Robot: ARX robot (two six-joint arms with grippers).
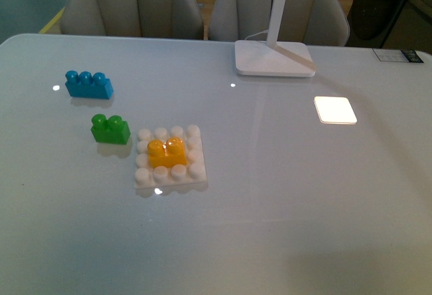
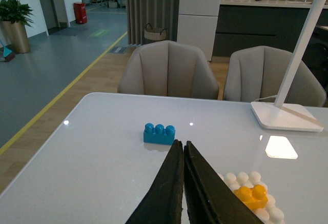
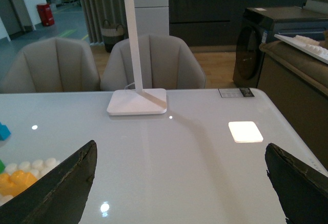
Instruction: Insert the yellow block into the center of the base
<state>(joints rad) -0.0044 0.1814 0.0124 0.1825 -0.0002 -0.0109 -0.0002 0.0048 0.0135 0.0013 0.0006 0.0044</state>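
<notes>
The yellow block (image 1: pixel 167 152) sits on the middle studs of the white base (image 1: pixel 196 173) on the table's left half; neither arm shows in the front view. In the left wrist view my left gripper (image 2: pixel 182 144) is shut with nothing in it, raised above the table, and the yellow block (image 2: pixel 252 195) on the base (image 2: pixel 241 177) lies apart from it beside one finger. My right gripper (image 3: pixel 179 155) is open and empty over bare table; the yellow block (image 3: pixel 11 180) and base (image 3: pixel 36 164) show at that picture's edge.
A green two-stud brick (image 1: pixel 111 129) stands just left of the base and a blue three-stud brick (image 1: pixel 88 84) farther back left. A white lamp foot (image 1: pixel 273 58) with its slanted stem stands at the back centre. Two chairs are behind the table.
</notes>
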